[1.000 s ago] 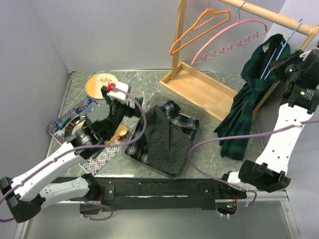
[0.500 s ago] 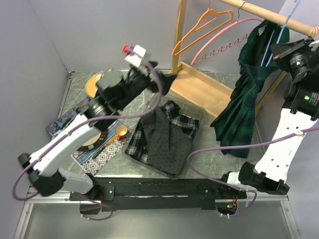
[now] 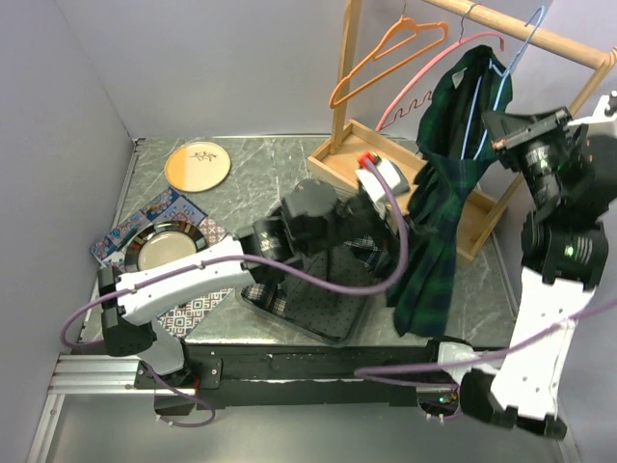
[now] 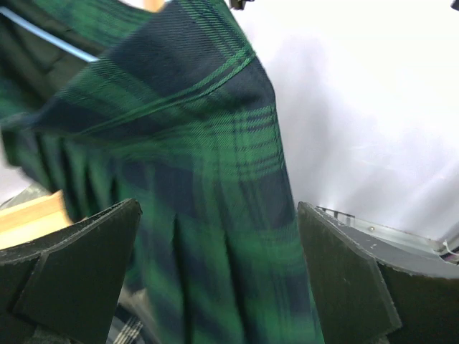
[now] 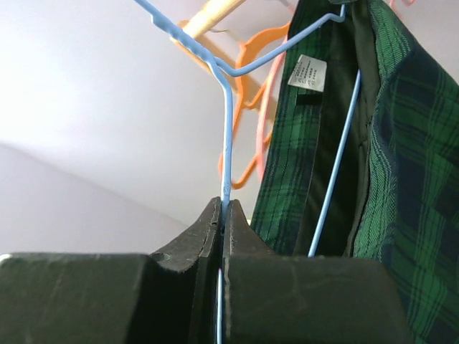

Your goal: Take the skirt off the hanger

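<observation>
orange plate (image 3: 198, 165), patterned mat (image 3: 166, 205) and clothes bin (image 3: 289, 319) sit on table (image 3: 280, 164).

We log one printed item: a white tag (image 5: 307, 73) sewn inside the waistband of the skirt (image 5: 401, 143), above the right gripper (image 5: 221, 209). Its lines of print are too small for us to read.

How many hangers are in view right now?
3: an orange hanger and a pink hanger on the wooden rail, and a blue hanger carrying the skirt, pinched by the right gripper. None seems hidden.
</observation>
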Controlling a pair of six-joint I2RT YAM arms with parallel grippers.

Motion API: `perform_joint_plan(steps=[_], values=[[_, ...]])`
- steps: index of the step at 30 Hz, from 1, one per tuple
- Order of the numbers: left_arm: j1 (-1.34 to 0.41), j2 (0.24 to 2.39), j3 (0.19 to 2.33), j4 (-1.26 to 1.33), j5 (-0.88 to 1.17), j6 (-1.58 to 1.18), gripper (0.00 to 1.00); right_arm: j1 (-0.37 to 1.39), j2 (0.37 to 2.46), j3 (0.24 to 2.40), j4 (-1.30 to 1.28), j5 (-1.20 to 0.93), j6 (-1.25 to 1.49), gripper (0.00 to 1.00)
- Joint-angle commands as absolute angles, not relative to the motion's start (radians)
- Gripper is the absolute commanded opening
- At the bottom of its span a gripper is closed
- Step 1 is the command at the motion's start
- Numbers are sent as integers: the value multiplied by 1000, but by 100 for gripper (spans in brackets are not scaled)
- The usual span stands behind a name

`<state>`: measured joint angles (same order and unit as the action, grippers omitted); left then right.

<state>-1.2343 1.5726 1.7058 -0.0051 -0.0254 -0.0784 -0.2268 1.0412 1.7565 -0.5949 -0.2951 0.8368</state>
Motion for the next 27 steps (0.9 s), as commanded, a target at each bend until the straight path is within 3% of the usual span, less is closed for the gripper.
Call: perform_joint_plan(steps=[1,12,14,18,21,27], values=[[-1291,1586,1730,94,-90,-45,97,-207,942,1726,-387,-253,945,0],[-1437,1718,1920,2,-333,67,99,-192,844,1629,-338,-259,991,0],[-1443,1738,1928,2,-365,74,91,-192,816,1559,-307,-259,1009,0],[-1447,1736,1901,6,-423,60,28,-192,772,1528,-318,-216,994,0],[-1448,1720,1875,-35,-451,48,1,-192,790,1531,-275,-235,1017,0],[-1448,1625,1725,-72,-475,-35,1,-192,883,1707,-317,-207,1037,0]])
